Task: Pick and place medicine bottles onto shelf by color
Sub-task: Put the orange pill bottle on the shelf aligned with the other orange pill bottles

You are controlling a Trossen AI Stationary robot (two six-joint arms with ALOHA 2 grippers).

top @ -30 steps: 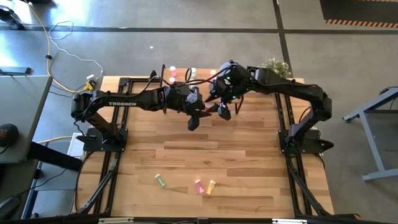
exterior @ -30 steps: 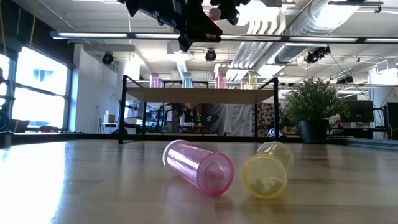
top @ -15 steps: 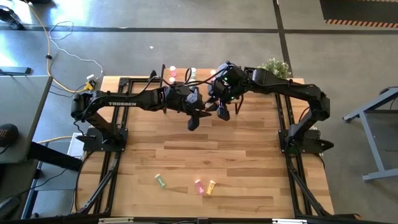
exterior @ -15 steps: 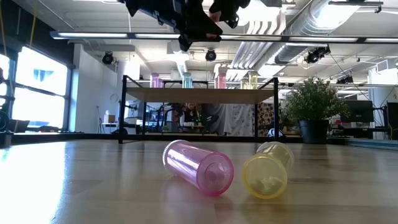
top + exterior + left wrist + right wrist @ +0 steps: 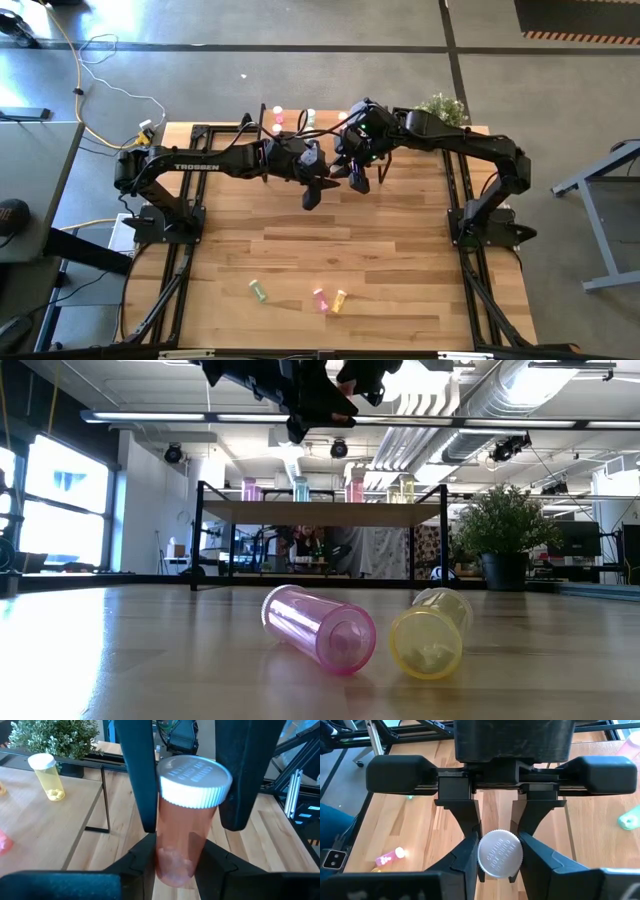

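Between left end effector (image 5: 190, 820) fingers | translucent orange bottle (image 5: 182, 835), ribbed white cap | right end effector (image 5: 500, 852) clamps white-capped bottle (image 5: 500, 854)

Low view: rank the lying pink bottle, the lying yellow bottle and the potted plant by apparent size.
1. Pink bottle and potted plant: they look alike in extent, so no ranking between them.
2. Yellow bottle: smallest.
The bottles lie near the camera and the plant stands far behind, so true sizes surely differ.

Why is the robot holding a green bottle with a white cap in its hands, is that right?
Not quite. The bottle it holds is red-orange, not green. The cap is white, as you said. The left wrist view shows it.
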